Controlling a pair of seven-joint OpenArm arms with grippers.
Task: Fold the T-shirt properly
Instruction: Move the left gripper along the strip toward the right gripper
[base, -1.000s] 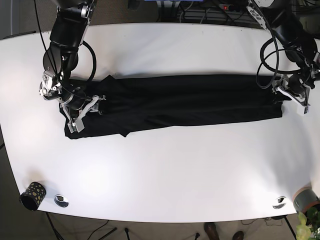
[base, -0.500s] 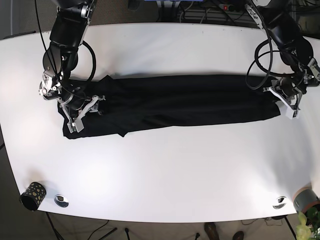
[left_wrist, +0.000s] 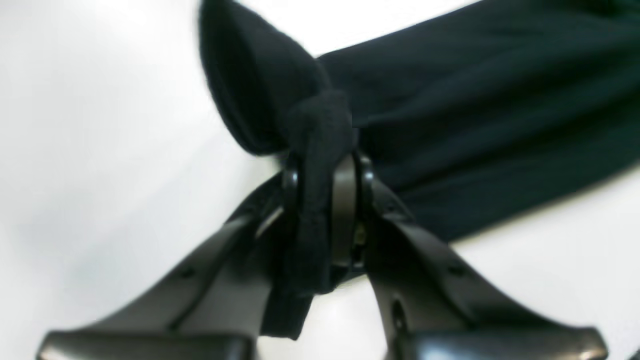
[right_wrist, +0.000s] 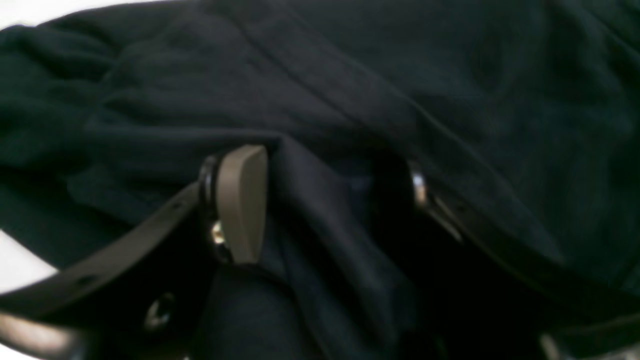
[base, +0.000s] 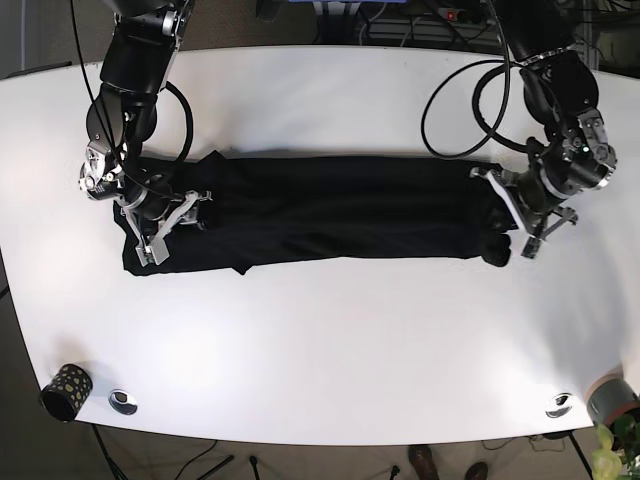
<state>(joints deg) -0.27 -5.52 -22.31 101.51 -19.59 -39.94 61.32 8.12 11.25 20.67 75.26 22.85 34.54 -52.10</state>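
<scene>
The black T-shirt (base: 330, 205) lies as a long band across the white table (base: 330, 340). My left gripper (base: 517, 228), on the right in the base view, is shut on a bunched corner of the shirt's right end. The left wrist view shows this gripper (left_wrist: 322, 200) pinching a knot of black cloth (left_wrist: 320, 125) well above the table. My right gripper (base: 168, 226) rests on the shirt's left end. In the right wrist view this gripper (right_wrist: 327, 170) has its jaws apart, with a fold of the shirt (right_wrist: 350, 75) lying between the fingers.
A patterned cup (base: 65, 390) and a small metal disc (base: 123, 401) sit at the front left corner. Another disc (base: 559, 405) and a grey pot (base: 610, 398) sit at the front right. Cables hang behind the table.
My left gripper has moved toward the middle of the table with the shirt's right end in it, so the band is shorter. My right arm has stayed in place.
</scene>
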